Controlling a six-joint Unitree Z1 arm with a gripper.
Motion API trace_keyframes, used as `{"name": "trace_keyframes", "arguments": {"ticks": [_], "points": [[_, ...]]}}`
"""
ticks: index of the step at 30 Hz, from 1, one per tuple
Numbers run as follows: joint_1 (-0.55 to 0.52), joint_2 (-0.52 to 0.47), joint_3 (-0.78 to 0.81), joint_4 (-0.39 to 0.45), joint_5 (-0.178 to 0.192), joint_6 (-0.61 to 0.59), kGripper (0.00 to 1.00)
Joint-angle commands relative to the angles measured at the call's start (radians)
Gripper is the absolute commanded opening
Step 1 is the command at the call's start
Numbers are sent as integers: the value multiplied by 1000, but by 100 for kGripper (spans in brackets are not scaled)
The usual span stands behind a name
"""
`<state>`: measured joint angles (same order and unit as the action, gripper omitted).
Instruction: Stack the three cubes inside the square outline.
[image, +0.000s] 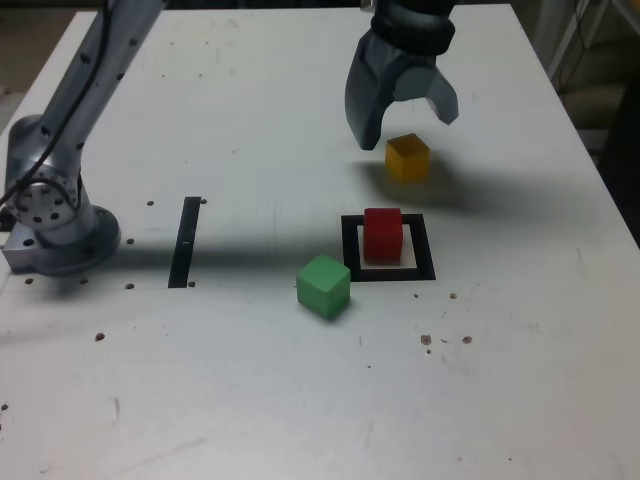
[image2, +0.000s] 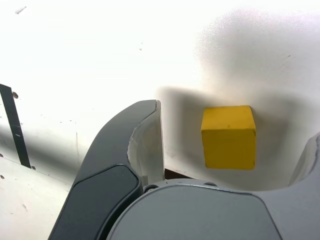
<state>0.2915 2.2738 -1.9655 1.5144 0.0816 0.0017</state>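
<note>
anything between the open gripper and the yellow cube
Nothing. In the wrist view the yellow cube sits on bare table between the open gripper jaws, untouched.

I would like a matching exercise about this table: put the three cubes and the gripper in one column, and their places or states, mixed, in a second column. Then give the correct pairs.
Column 1
1. red cube
2. yellow cube
3. green cube
4. gripper

Column 2
A. open, holding nothing
B. inside the square outline
C. on the table just outside the outline's near corner, at the exterior view's left
D. on the table beyond the outline, under the open jaws

Pairs: 1-B, 2-D, 3-C, 4-A
</note>
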Motion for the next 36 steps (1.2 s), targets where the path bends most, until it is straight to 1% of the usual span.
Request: {"name": "trace_keyframes", "arguments": {"ticks": [1, 6, 12, 14, 16, 18, 19, 21, 24, 26, 36], "points": [[2, 19, -10, 2, -4, -3, 99], [6, 48, -26, 6, -14, -3, 94], [6, 84, -52, 9, -22, -3, 85], [7, 93, -62, 9, -23, -3, 80], [8, 99, -71, 9, -22, -3, 73], [9, 105, -80, 9, -20, -3, 63], [9, 108, -85, 9, -18, -3, 55], [9, 110, -92, 8, -13, -2, 44], [9, 110, -100, 7, -6, 1, 33], [9, 109, -102, 7, -3, 3, 30], [9, 104, -99, 8, -6, 11, 30]]}}
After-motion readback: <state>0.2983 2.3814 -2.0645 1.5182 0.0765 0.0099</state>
